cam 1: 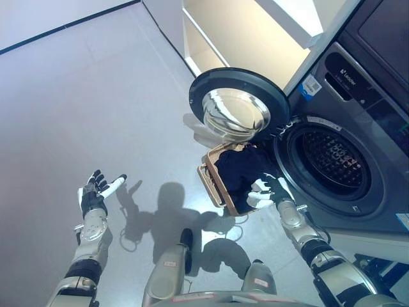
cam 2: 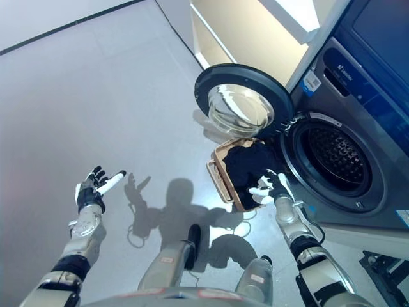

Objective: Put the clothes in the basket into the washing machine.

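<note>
A tan basket (cam 1: 211,183) stands on the floor in front of the washing machine (cam 1: 358,128). It holds dark clothes (cam 1: 239,171). The machine's round door (cam 1: 238,107) is swung open to the left, and the drum (cam 1: 332,161) looks empty. My right hand (cam 1: 267,192) is at the near edge of the clothes, fingers spread and relaxed, holding nothing. My left hand (cam 1: 97,190) is open, palm facing inward, over bare floor far left of the basket.
The grey floor (cam 1: 96,96) stretches to the left and back. A pale cabinet with shelves (cam 1: 255,38) stands behind the open door. The door hangs just above the basket's far end.
</note>
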`<state>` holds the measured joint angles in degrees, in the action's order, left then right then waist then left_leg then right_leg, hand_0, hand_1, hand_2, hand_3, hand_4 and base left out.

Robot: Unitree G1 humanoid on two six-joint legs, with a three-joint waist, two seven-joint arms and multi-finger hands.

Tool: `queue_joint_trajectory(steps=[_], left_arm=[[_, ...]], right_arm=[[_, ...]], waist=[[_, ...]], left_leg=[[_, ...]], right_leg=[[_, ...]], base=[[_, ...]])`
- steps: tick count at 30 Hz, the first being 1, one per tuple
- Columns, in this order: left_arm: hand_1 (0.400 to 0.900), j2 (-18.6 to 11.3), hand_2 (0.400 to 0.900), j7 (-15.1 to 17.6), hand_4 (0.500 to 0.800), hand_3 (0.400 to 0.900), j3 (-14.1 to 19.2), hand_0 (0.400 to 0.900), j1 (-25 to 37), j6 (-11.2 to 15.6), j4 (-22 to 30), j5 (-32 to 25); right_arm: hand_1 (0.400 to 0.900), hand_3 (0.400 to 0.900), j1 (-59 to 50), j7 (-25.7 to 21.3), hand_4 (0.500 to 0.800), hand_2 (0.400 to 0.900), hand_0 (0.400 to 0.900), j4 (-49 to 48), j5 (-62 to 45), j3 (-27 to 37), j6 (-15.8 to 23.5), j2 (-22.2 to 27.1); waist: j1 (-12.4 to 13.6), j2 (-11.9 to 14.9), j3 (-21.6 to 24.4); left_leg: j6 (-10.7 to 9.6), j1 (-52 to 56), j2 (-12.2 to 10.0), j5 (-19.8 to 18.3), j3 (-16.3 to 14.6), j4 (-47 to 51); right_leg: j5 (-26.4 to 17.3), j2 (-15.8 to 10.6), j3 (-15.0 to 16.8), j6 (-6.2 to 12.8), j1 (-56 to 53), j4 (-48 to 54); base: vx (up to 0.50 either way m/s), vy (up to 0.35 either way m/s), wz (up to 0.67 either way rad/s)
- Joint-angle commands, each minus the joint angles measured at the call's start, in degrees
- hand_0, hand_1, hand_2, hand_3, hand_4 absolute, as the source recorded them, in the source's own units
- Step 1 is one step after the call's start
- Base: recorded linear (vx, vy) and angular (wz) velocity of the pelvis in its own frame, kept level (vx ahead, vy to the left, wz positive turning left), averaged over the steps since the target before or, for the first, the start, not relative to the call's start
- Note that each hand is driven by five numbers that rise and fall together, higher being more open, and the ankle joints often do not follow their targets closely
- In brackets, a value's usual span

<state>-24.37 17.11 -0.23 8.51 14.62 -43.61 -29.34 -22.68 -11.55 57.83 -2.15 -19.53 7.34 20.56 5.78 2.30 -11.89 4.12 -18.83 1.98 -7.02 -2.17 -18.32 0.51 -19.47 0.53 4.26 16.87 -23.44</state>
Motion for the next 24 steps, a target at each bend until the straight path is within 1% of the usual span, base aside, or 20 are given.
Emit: queue_joint_trajectory(steps=[1,3,5,6,7,8,9,10,12,13,15,16,17,19,21,22,24], left_arm=[[0.900,-1.9,0.900,1.0,0.800,0.900,4.1,0.900,0.4,5.7,4.3,-2.4],[0.900,-1.8,0.900,1.3,0.800,0.900,4.5,0.900,1.0,6.0,4.9,-3.0],[0.900,-1.9,0.900,1.7,0.800,0.900,4.7,0.900,1.1,6.4,5.9,-3.2],[0.900,-2.1,0.900,1.9,0.800,0.900,4.9,0.900,1.3,6.6,6.6,-3.5],[0.900,-2.4,0.900,2.4,0.800,0.900,5.1,0.900,1.6,7.1,7.7,-4.0],[0.900,-2.5,0.900,2.6,0.800,0.900,4.8,0.900,2.0,7.1,8.2,-4.1],[0.900,-2.7,0.900,3.1,0.800,0.900,4.2,0.900,2.4,7.1,9.7,-3.4],[0.900,-2.2,0.900,3.1,0.800,0.900,4.1,0.900,2.2,7.6,12.4,-3.3],[0.900,-0.9,0.900,2.9,0.800,0.900,2.7,0.900,2.4,7.8,14.5,-4.0],[0.900,0.0,0.900,3.3,0.800,0.900,1.7,0.900,2.4,8.2,16.1,-3.7],[0.900,1.0,0.900,3.7,0.800,0.900,0.8,0.900,3.8,8.6,17.7,-4.3],[0.900,1.0,0.900,3.7,0.800,0.900,0.8,0.900,3.8,8.6,17.7,-4.3],[0.900,1.2,0.900,3.6,0.800,0.900,-0.7,0.900,5.3,8.5,19.5,-4.6],[0.900,1.6,0.900,3.6,0.800,0.900,-2.5,0.900,5.9,8.3,21.5,-4.1],[0.900,1.9,0.900,3.8,0.800,0.900,-2.7,0.900,5.6,7.9,23.2,-3.8],[0.900,2.0,0.900,3.8,0.800,0.900,-2.7,0.900,5.6,7.9,23.2,-3.7],[0.900,2.2,0.900,4.0,0.800,0.900,-3.3,0.900,5.3,7.9,24.5,-2.8]], right_arm=[[0.900,0.900,-4.4,-2.0,0.800,0.900,0.900,-0.6,-1.1,0.4,2.2,4.0],[0.900,0.900,-5.9,-2.2,0.800,0.900,0.900,-0.7,-1.2,0.0,2.3,4.3],[0.900,0.900,-7.4,-2.5,0.800,0.900,0.900,-0.8,-1.2,-0.6,2.2,4.6],[0.900,0.900,-8.6,-2.7,0.800,0.900,0.900,-0.9,-1.2,-1.1,2.3,4.9],[0.900,0.900,-9.5,-3.1,0.800,0.900,0.900,-1.2,-0.9,-1.4,2.4,5.2],[0.900,0.900,-10.2,-3.5,0.800,0.900,0.900,-1.1,-0.9,-1.6,2.3,5.5],[0.900,0.900,-10.1,-4.1,0.800,0.900,0.900,-0.5,-0.5,-1.3,2.4,6.2],[0.900,0.900,-10.3,-4.9,0.800,0.900,0.900,0.5,-0.1,-1.2,2.4,6.9],[0.900,0.900,-13.1,-6.6,0.800,0.900,0.900,5.7,5.0,-3.9,1.3,9.0],[0.900,0.900,-14.6,-8.2,0.800,0.900,0.900,7.2,7.7,-4.7,0.7,10.4],[0.900,0.900,-15.7,-9.8,0.800,0.900,0.900,8.3,9.5,-4.3,0.2,12.4],[0.900,0.900,-15.7,-9.8,0.800,0.900,0.900,8.3,9.5,-4.3,0.2,12.4],[0.900,0.900,-18.1,-10.9,0.800,0.900,0.900,10.7,9.6,-4.1,-0.6,14.4],[0.900,0.900,-20.0,-11.4,0.800,0.900,0.900,14.1,8.6,-3.1,-1.3,15.9],[0.900,0.900,-20.7,-11.5,0.800,0.900,0.900,14.9,8.0,-2.2,-1.5,16.9],[0.900,0.900,-20.7,-11.5,0.800,0.900,0.900,14.9,8.0,-2.2,-1.5,16.9],[0.900,0.900,-21.5,-12.2,0.800,0.900,0.900,16.8,8.4,-1.7,-2.0,18.7]], waist=[[-1.8,-1.4,-3.0],[-2.6,-1.3,-4.3],[-3.0,-1.0,-5.5],[-3.2,-0.7,-6.5],[-3.3,-0.5,-7.3],[-3.4,-0.4,-7.8],[-3.0,0.1,-8.1],[-2.7,-0.4,-8.8],[-2.4,-1.8,-9.1],[-2.6,-2.6,-9.2],[-3.5,-3.8,-9.8],[-3.5,-3.8,-9.8],[-3.6,-5.2,-11.1],[-2.5,-6.8,-11.9],[-1.9,-7.5,-12.3],[-1.8,-7.5,-12.3],[-1.1,-8.5,-12.9]], left_leg=[[-2.8,-0.8,0.2,2.5,7.8,3.5],[-3.4,0.3,0.1,1.8,8.7,3.6],[-4.0,1.1,-0.1,1.0,9.4,3.5],[-4.4,1.2,-0.3,0.7,10.0,3.4],[-4.8,0.7,-0.5,0.3,10.8,2.9],[-5.1,-0.1,-0.5,0.0,11.3,1.9],[-5.8,-2.3,-0.5,-0.8,12.2,-0.6],[-5.9,-4.2,-0.2,-0.9,13.0,-1.9],[-7.0,-6.4,-0.7,0.6,14.4,-1.1],[-7.5,-7.8,-1.0,2.0,14.2,0.1],[-8.5,-11.2,-2.9,4.3,10.4,1.9],[-8.5,-11.2,-2.8,4.4,10.4,1.9],[-9.0,-13.9,-4.5,5.9,7.3,2.5],[-8.9,-15.9,-4.4,5.9,7.2,1.7],[-8.7,-17.2,-3.9,5.4,7.2,1.3],[-8.7,-17.3,-3.9,5.4,7.2,1.2],[-8.5,-19.8,-3.0,4.8,7.6,-0.6]], right_leg=[[-10.0,1.3,-1.4,4.83,-1.4,8.7],[-9.1,2.5,-1.6,5.66,0.8,13.6],[-9.6,3.2,-1.5,6.28,2.7,16.0],[-10.2,4.2,-1.0,6.47,4.6,16.9],[-10.5,4.9,0.4,6.55,6.2,17.0],[-10.9,5.0,0.9,6.58,6.8,17.2],[-9.4,5.5,0.3,6.17,6.7,17.1],[-9.1,5.6,-0.4,5.82,8.0,16.4],[-9.2,5.3,-3.1,5.64,9.3,15.8],[-9.4,4.7,-4.5,5.68,10.0,16.2],[-9.4,3.4,-6.6,5.81,12.4,16.1],[-9.4,3.4,-6.6,5.82,12.5,16.1],[-8.9,2.6,-7.6,5.61,15.3,14.8],[-8.2,2.3,-7.3,5.22,17.9,12.2],[-8.0,1.8,-6.8,5.30,19.8,10.6],[-8.0,1.8,-6.8,5.31,19.9,10.6],[-7.3,1.3,-6.3,5.31,22.1,8.7]], base=[[0.14,-0.050,0.37],[0.14,-0.100,0.36],[0.09,-0.145,0.32],[0.04,-0.204,0.39],[0.00,-0.228,0.46],[0.00,-0.293,0.68],[-0.03,-0.260,0.74],[-0.06,-0.274,0.86],[-0.06,-0.198,0.79],[-0.09,-0.165,0.88],[-0.11,-0.113,0.73],[-0.10,-0.052,0.45],[-0.08,-0.027,0.23],[-0.04,-0.016,0.11],[0.00,0.010,-0.08],[0.00,0.002,-0.06],[0.00,-0.008,0.03]])
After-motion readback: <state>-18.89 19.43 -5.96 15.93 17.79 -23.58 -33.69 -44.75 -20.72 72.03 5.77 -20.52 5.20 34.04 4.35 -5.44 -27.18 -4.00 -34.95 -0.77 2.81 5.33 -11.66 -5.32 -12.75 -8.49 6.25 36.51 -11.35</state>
